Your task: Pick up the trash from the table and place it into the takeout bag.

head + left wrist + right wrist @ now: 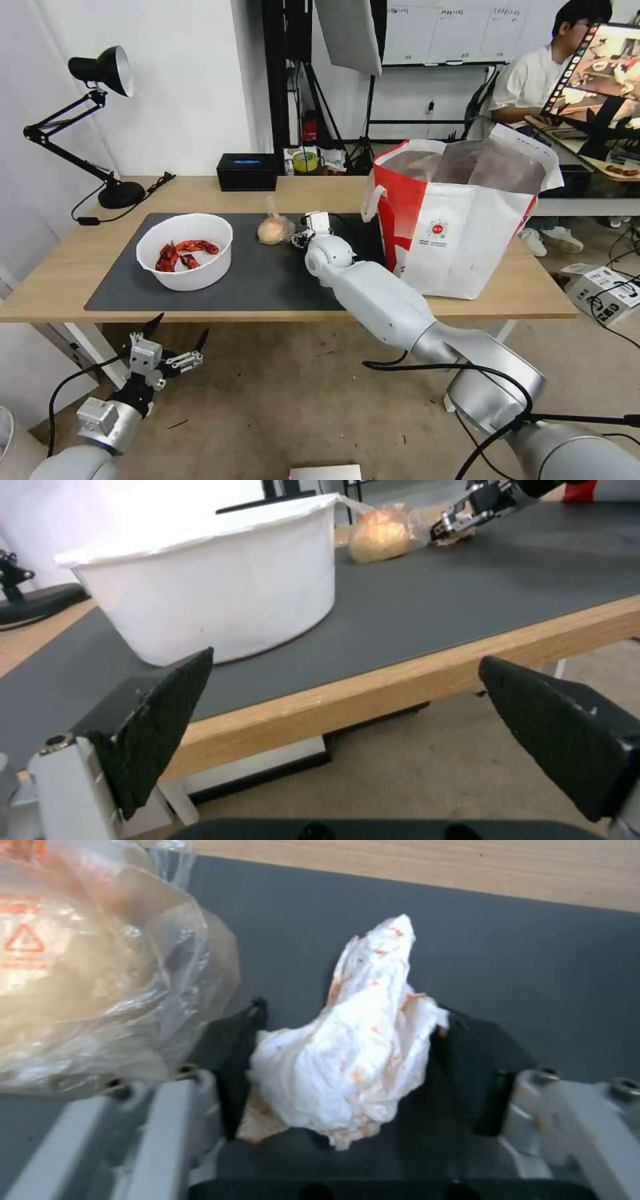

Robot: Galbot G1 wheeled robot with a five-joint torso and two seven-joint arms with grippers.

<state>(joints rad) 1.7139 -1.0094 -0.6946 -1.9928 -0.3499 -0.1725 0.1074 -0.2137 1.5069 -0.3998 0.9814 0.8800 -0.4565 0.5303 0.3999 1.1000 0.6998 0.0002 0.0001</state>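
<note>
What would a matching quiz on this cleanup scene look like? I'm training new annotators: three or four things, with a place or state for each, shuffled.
Things:
1. crumpled tissue
2. white bowl
3. left gripper
4. takeout bag

Places or states:
A. open, below the table edge
B. holds red scraps
C. between the right gripper's fingers
D. stands open on the table's right end

Pairs: 1-C, 2-B, 3-A, 4-D

An office or lab. Whiteboards (pixel 460 30) line the back wall. A monitor (pixel 610 67) and tripods (pixel 363 133) stand behind the table (pixel 520 290).
</note>
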